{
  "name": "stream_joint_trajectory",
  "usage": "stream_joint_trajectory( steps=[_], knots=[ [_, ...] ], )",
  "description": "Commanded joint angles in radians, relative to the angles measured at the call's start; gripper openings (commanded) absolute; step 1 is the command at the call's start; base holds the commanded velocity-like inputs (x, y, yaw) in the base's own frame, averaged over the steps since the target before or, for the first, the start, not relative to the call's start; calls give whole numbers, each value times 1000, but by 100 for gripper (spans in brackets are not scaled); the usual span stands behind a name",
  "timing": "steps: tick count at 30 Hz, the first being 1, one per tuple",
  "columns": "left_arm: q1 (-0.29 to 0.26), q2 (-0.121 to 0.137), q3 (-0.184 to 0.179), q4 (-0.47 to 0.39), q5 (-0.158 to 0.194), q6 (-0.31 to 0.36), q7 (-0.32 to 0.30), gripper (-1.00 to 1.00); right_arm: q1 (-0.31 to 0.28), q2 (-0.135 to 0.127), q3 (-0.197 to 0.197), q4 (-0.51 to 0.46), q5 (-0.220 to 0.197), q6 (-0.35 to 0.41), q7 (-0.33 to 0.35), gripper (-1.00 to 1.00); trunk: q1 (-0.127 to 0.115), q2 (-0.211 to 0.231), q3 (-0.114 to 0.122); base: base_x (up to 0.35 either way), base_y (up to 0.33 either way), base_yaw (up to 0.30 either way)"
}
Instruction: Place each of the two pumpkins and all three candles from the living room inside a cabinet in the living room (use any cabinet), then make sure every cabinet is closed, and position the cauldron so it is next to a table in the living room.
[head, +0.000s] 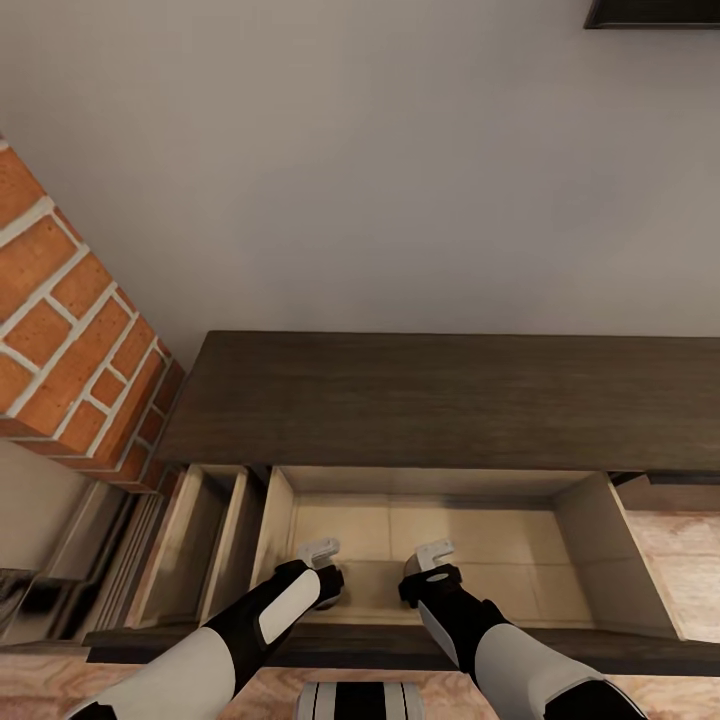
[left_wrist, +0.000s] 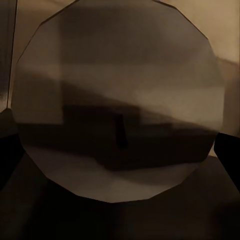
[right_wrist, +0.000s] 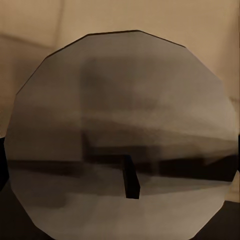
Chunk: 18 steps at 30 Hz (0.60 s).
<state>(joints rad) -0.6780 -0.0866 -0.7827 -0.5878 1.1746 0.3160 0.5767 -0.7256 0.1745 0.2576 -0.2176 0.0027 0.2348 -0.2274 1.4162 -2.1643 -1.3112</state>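
The dark brown cabinet (head: 440, 400) stands against the wall with a wide drawer pulled out, its pale beige floor (head: 510, 545) showing. Both arms reach down into this drawer. My left gripper (head: 325, 578) and right gripper (head: 422, 582) hang side by side over the drawer's front part. In the left wrist view a grey-olive candle (left_wrist: 117, 105) with a short dark wick sits between dark fingers (left_wrist: 7, 150) at both sides. Another candle (right_wrist: 125, 135) sits the same way in the right wrist view. In the head view the grippers hide both candles.
A narrower beige compartment (head: 200, 545) stands open left of the drawer. A red brick fireplace corner (head: 70, 320) juts out at the left, close to the cabinet's end. The plain wall (head: 400, 150) rises behind. Pale wood floor (head: 690, 570) shows at the right.
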Motion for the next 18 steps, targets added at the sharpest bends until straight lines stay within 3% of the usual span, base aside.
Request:
stream_joint_trajectory(
  steps=[1,18],
  knots=[
    [0,0,0,0,0,0,0,-100,0,0,0,0,-2,0,5,-100,0,0,0,0,0,1],
    [0,-3,-1,22,-1,-1,-1,-100,0,0,-2,10,-7,53,8,-100,0,0,0,0,0,0]
  ],
)
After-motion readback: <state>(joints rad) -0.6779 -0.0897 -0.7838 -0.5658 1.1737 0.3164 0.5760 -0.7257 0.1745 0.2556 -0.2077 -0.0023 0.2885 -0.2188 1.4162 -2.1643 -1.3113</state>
